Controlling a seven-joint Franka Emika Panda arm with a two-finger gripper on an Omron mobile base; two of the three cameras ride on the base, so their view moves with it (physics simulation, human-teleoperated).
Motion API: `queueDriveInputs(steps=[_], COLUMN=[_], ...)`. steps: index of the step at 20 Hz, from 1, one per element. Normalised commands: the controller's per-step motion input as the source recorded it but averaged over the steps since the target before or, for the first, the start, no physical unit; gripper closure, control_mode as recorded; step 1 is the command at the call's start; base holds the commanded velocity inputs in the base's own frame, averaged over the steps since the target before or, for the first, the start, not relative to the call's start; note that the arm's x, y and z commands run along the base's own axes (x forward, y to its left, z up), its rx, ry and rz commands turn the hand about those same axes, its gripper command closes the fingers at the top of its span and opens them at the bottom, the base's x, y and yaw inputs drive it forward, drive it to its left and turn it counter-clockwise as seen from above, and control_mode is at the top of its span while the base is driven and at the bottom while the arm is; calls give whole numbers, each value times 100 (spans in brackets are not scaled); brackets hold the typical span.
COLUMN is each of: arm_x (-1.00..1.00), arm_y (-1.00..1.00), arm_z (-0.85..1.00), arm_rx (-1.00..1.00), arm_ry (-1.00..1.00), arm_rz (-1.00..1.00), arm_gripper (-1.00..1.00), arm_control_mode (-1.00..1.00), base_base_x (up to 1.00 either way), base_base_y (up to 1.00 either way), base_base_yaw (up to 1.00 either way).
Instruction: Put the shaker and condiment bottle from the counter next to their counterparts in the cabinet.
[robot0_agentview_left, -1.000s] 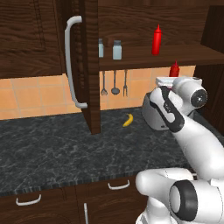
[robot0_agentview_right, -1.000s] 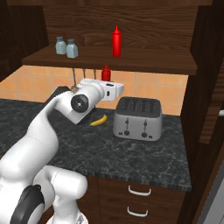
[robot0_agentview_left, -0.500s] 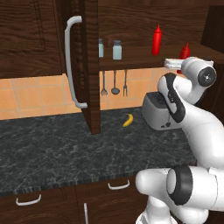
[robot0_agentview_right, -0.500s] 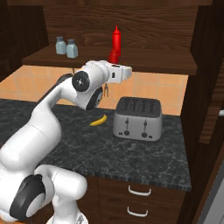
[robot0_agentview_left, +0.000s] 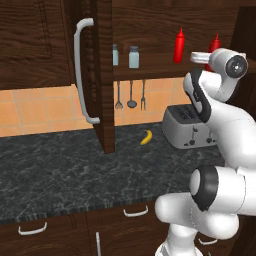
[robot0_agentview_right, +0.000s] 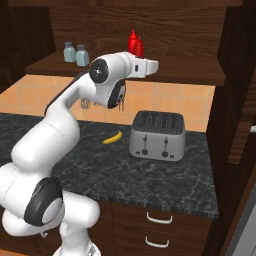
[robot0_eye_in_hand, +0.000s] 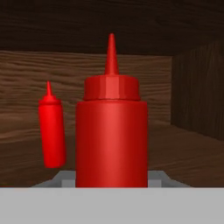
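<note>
Red condiment bottle (robot0_eye_in_hand: 111, 131) clamped in hand (robot0_eye_in_hand: 111, 181) (fingertips hidden), beside taller bottle (robot0_eye_in_hand: 51, 129).

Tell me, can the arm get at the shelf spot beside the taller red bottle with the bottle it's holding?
Probably yes. The gripper, shut on the condiment bottle, is already up at the cabinet shelf; the hand view shows bare shelf around the taller red bottle.

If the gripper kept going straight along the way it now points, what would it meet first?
Probably the cabinet's back wall. The gripper, shut on the condiment bottle, points into the shelf; the taller red bottle stands off to one side of that line, though depth is hard to judge.
</note>
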Motion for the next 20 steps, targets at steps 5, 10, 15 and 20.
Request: queueDriveInputs(steps=[5, 10, 15, 20], arm_x=[29, 41, 28, 13], arm_y=[-39, -12, -12, -14], arm_z=[0, 0, 0, -1], arm_rx=[0, 0, 0, 0], arm_ry=[1, 0, 0, -4], arm_rz=[0, 0, 0, 0], arm_gripper=[100, 100, 100, 100], arm_control_mode=[-100, -100, -100, -100], base_base_x=[0, 0, 0, 0], base_base_y=[0, 0, 0, 0], base_base_yaw=[0, 0, 0, 0])
